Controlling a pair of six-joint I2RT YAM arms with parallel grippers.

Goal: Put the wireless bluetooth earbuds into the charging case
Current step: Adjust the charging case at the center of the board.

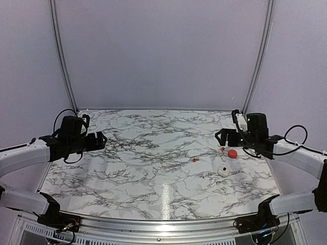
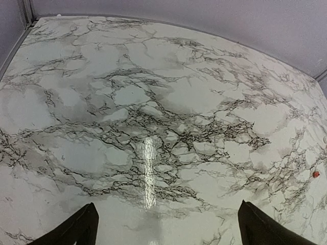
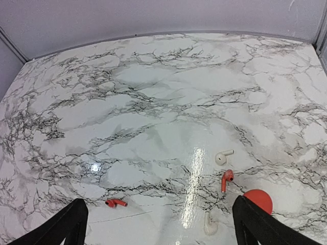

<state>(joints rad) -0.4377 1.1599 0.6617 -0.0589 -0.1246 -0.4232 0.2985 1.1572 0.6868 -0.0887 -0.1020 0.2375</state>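
The left gripper (image 1: pixel 98 139) and right gripper (image 1: pixel 223 137) hang spread and empty. The red earbuds (image 3: pixel 227 179) lie loose on the table (image 3: pixel 153 102) near the red case (image 3: pixel 258 200). Light, hard and slippery, they would likely skid; pinch across the stem.

Tabletop (image 1: pixel 127 168): white marble pattern, veined grey and black.
Red earbuds (image 3: pixel 227 180): bright red, both plain; the second (image 3: pixel 116 203) matches.
Pale earbuds (image 3: pixel 224 156): off-white, two of them.
Round case (image 3: pixel 258 200): red, plain.
White round piece (image 1: pixel 223 172): white with a dark spot.
My left tool (image 1: pixel 102 141): black.
My right tool (image 1: pixel 219 138): black.
My arms (image 1: pixel 23 155): white links, black joints.
Walls (image 1: pixel 163 51): plain pale lilac-grey.
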